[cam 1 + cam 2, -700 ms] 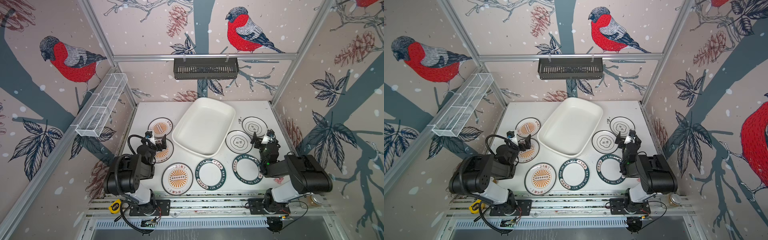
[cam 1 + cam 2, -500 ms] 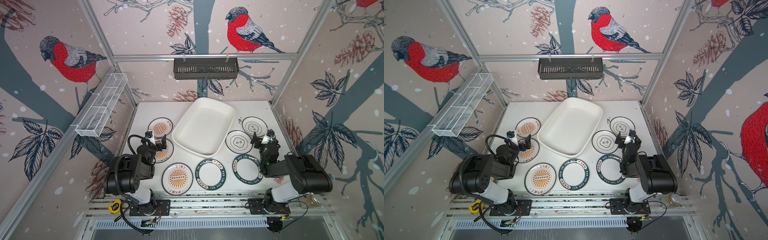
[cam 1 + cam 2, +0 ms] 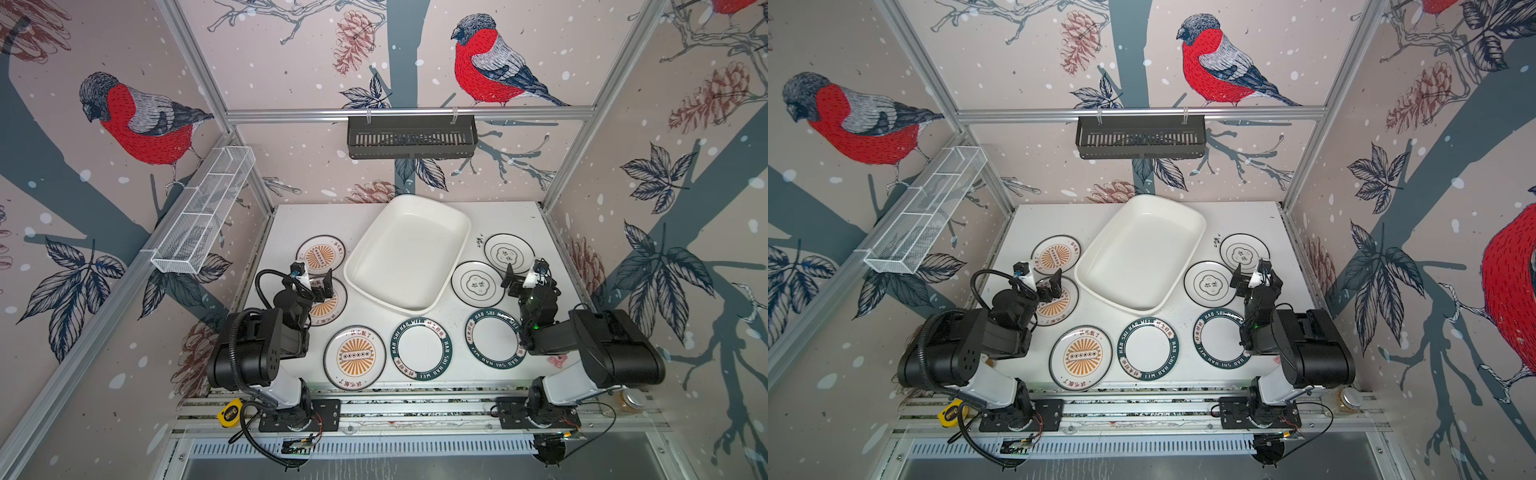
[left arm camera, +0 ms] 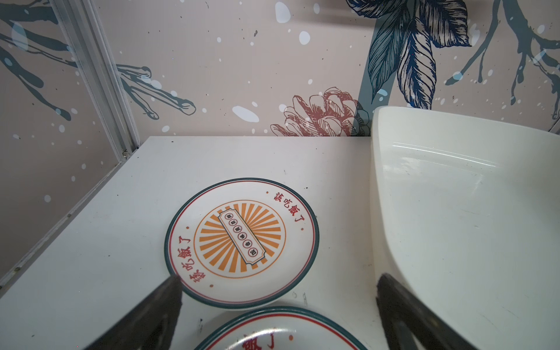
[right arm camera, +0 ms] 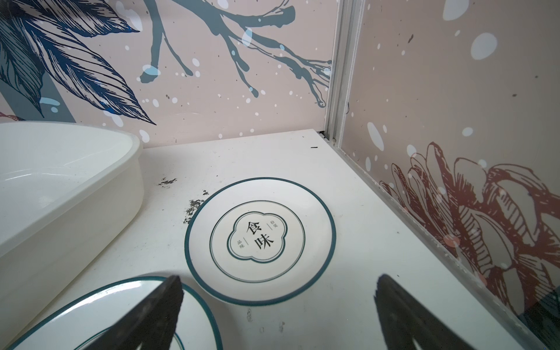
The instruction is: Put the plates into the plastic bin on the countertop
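Looking in both top views, we see the plastic bin (image 3: 407,253) on the surface (image 3: 316,220), long axis running near-left to far-right, plates (image 3: 422,349) flat around it. The left wrist view shows the left pincer (image 4: 278,278) wide; the right wrist view, the right pincer (image 5: 279,278) wide.

A white tub (image 3: 1142,257) lies skewed on the bench (image 3: 1034,220). Three sunburst plates (image 3: 1055,254) run from its nine to seven o'clock. Two green-banded plates (image 3: 1149,349) lie at six and five, and two cloud plates (image 3: 1210,284) at three. The left tool (image 3: 1047,286) hovers spread over the middle sunburst plate (image 3: 1065,311). The right tool (image 3: 1252,277), also spread, is just beside the cloud plates.
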